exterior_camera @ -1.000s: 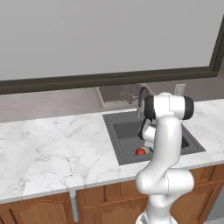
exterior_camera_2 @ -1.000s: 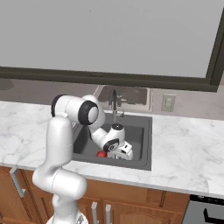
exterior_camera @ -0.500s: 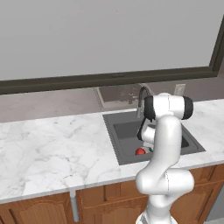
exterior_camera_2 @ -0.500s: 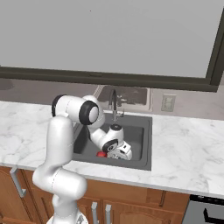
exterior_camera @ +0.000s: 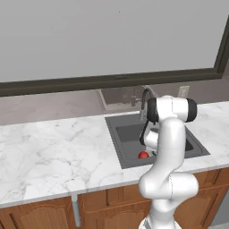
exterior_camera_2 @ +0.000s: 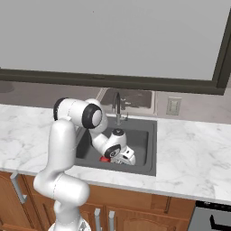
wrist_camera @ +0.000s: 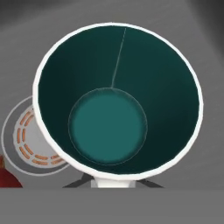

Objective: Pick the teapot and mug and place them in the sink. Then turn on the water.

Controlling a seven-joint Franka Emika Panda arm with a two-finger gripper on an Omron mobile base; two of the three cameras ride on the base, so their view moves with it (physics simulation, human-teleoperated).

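Observation:
The mug (wrist_camera: 113,105) opens toward the hand camera, with a teal inside and a white rim. It hangs low inside the sink (exterior_camera_2: 150,149), just above the basin floor. My gripper (exterior_camera_2: 128,157) reaches down into the basin and is at the mug's handle; the mug hides its fingertips. The teapot shows as a red patch (exterior_camera_2: 104,159) on the basin floor beside the hand, also at the teapot (exterior_camera: 143,154) and teapot (wrist_camera: 6,176). The arm hides the rest of it. No water runs from the tap (exterior_camera_2: 118,106).
A round drain (wrist_camera: 24,142) lies in the basin floor beside the mug. The curved tap (exterior_camera: 146,99) stands behind the sink (exterior_camera: 117,136), close to my arm. White marble counter (exterior_camera: 53,152) stretches left of the basin, with a window ledge behind.

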